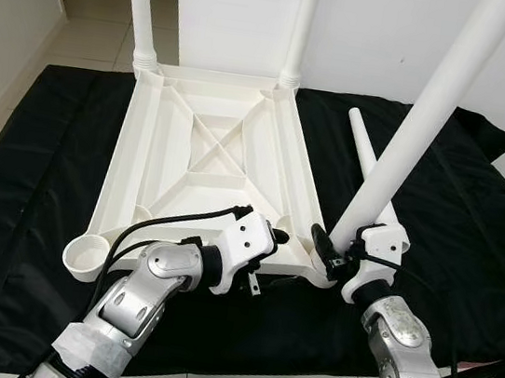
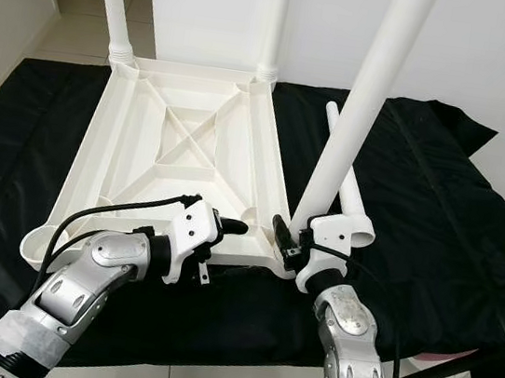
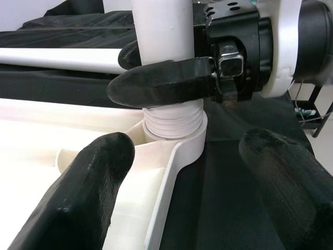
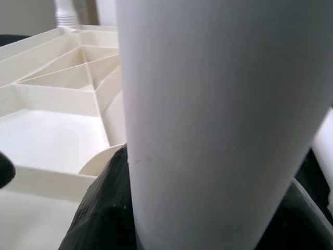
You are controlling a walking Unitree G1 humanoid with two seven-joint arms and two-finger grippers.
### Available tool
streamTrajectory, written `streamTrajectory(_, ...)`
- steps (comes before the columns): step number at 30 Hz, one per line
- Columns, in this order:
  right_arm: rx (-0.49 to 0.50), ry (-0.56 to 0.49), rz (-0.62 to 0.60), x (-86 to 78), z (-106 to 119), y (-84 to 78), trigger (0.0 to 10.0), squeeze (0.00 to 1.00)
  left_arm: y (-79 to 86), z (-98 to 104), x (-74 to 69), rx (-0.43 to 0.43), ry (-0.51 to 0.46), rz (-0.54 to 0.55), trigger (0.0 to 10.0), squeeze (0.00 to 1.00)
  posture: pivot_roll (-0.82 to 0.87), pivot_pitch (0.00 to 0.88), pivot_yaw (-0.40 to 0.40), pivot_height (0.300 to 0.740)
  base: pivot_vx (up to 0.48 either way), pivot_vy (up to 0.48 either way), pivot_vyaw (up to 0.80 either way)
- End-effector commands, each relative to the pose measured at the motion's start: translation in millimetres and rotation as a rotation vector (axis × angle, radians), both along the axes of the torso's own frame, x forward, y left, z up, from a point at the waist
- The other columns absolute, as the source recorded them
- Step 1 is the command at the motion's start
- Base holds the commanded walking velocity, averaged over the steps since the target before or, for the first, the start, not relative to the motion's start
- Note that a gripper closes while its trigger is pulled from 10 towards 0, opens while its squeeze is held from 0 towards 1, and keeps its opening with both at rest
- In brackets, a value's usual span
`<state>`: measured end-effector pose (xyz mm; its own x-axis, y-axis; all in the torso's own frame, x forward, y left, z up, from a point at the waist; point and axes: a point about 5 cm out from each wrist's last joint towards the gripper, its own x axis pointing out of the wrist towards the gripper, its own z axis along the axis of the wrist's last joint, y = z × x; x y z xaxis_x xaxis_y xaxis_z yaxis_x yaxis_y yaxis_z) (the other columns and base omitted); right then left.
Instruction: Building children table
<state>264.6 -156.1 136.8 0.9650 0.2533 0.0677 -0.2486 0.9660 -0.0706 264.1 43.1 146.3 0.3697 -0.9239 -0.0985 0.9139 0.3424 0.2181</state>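
1. A long white plastic tube leg is clasped near its lower end by the right gripper, one black finger on either side of it. Its long axis rises from between the jaws, tilted away from the robot and toward its right.
2. Just below the right jaws, the leg's ribbed threaded end sits in the near right corner socket of the upside-down white ribbed plastic tabletop. Whether it is fully seated cannot be told; judged by the tilt, it is not yet straight in the socket.
3. The coming move is judged to turn on this relation: the leg's axis must be brought in line with the socket directly under the right jaws, so the right arm is the nearer and working one.
4. The left gripper is held spread and empty over the tabletop's near edge, just beside the socket, its black fingertips pointing at the leg's base without touching it.
5. Counted legs: four. Two white legs stand upright in the far corner sockets, well beyond both jaws; one is held; one spare tapered white leg lies flat on the black cloth sheet, beyond the right jaws.
6. Counted sockets: four. Two are filled, one is being filled, and the near left round socket, outward of the left jaws, stands open.
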Motion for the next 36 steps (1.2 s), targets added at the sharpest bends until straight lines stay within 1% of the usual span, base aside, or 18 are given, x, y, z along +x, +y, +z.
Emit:
streamTrajectory(1, 0.019, 0.005, -0.130, 0.7, 1.0, -5.9, 10.0, 0.00, 0.6, 0.4, 1.1, -0.004, -0.004, 0.042, 10.0, 0.00, -0.06, 0.059, -0.029, 0.740, 0.000, 0.000, 0.00)
streamTrajectory(2, 0.019, 0.005, -0.130, 0.7, 1.0, -5.9, 10.0, 0.00, 0.6, 0.4, 1.1, -0.004, -0.004, 0.042, 10.0, 0.00, -0.06, 0.059, -0.029, 0.740, 0.000, 0.000, 0.00)
streamTrajectory(3, 0.032, 0.011, -0.195, -1.0, 0.2, -4.4, 10.0, 0.00, 0.1, 0.4, 0.7, -0.005, -0.004, 0.041, 10.0, 0.00, -0.06, 0.059, -0.029, 0.740, 0.000, 0.000, 0.00)
streamTrajectory(4, 0.032, 0.011, -0.195, -1.0, 0.2, -4.4, 10.0, 0.00, 0.1, 0.4, 0.7, -0.005, -0.004, 0.041, 10.0, 0.00, -0.06, 0.059, -0.029, 0.740, 0.000, 0.000, 0.00)
streamTrajectory(5, 0.054, 0.014, -0.242, -2.6, 0.0, -0.5, 10.0, 0.00, 0.1, 0.6, 0.7, -0.007, -0.003, 0.044, 10.0, 0.00, -0.05, 0.062, -0.035, 0.740, 0.000, 0.000, 0.00)
streamTrajectory(6, 0.054, 0.014, -0.242, -2.6, 0.0, -0.5, 10.0, 0.00, 0.1, 0.6, 0.7, -0.007, -0.003, 0.044, 10.0, 0.00, -0.05, 0.062, -0.035, 0.740, 0.000, 0.000, 0.00)
streamTrajectory(7, 0.064, 0.017, -0.254, -4.1, 0.3, 6.0, 10.0, 0.00, 0.4, 0.5, 0.5, -0.008, -0.002, 0.047, 10.0, 0.00, -0.05, 0.062, -0.034, 0.740, 0.000, 0.000, 0.00)
streamTrajectory(9, 0.065, 0.012, -0.259, -4.7, 1.8, 10.0, 10.0, 0.00, 0.7, -0.1, -0.3, -0.008, -0.001, 0.048, 10.0, 0.00, -0.05, 0.063, -0.033, 0.740, 0.000, 0.000, 0.00)
streamTrajectory(13, 0.073, -0.004, -0.267, -3.6, 6.2, 7.4, 10.0, 0.00, 0.8, -1.1, -1.1, -0.007, 0.002, 0.048, 10.0, 0.00, -0.05, 0.063, -0.031, 0.740, 0.000, 0.000, 0.00)
streamTrajectory(14, 0.074, -0.008, -0.263, -4.0, 6.8, 5.8, 10.0, 1.00, 0.9, -0.7, -0.8, -0.007, 0.001, 0.048, 10.0, 0.00, -0.05, 0.064, -0.034, 0.740, 0.000, 0.000, 0.00)
streamTrajectory(19, 0.103, -0.011, -0.262, -6.7, 8.0, 2.3, 10.0, 1.00, 2.3, 0.0, 0.7, -0.005, -0.005, 0.058, 10.0, 0.00, -0.05, 0.066, -0.034, 0.740, 0.000, 0.000, 0.00)
streamTrajectory(24, 0.101, -0.036, -0.249, -10.7, 11.7, 2.0, 10.0, 1.00, 3.3, -0.1, 0.9, -0.004, -0.007, 0.063, 10.0, 0.00, -0.05, 0.066, -0.035, 0.740, 0.000, 0.000, 0.00)
streamTrajectory(26, 0.115, -0.043, -0.206, -15.8, 11.9, 4.6, 10.0, 1.00, 4.1, -0.9, 0.5, 0.000, -0.006, 0.063, 10.0, 0.00, -0.05, 0.065, -0.034, 0.740, 0.000, 0.000, 0.00)
streamTrajectory(29, 0.102, -0.053, -0.190, -18.8, 12.1, 5.0, 10.0, 1.00, 4.7, -1.5, 0.6, 0.002, -0.005, 0.064, 10.0, 0.00, -0.05, 0.064, -0.033, 0.740, 0.000, 0.000, 0.00)
streamTrajectory(30, 0.106, -0.051, -0.173, -21.9, 11.1, 4.8, 10.0, 0.23, 5.8, -2.1, 0.7, 0.006, -0.004, 0.065, 10.0, 0.00, -0.05, 0.062, -0.032, 0.740, 0.000, 0.000, 0.00)
streamTrajectory(31, 0.106, -0.051, -0.173, -21.9, 11.1, 4.8, 10.0, 0.23, 5.8, -2.1, 0.7, 0.006, -0.004, 0.065, 10.0, 0.00, -0.05, 0.062, -0.032, 0.740, 0.000, 0.000, 0.00)
streamTrajectory(32, 0.105, -0.052, -0.167, -24.2, 10.6, 3.5, 10.0, 0.00, 6.7, -2.6, 1.0, 0.010, -0.002, 0.066, 10.0, 0.00, -0.05, 0.062, -0.032, 0.740, 0.000, 0.000, 0.00)
streamTrajectory(36, 0.131, -0.070, -0.153, -31.6, 11.1, -2.2, 10.0, 0.00, 11.1, -3.7, 1.5, 0.030, -0.002, 0.057, 10.0, 0.00, -0.05, 0.061, -0.030, 0.740, 0.000, 0.000, 0.00)
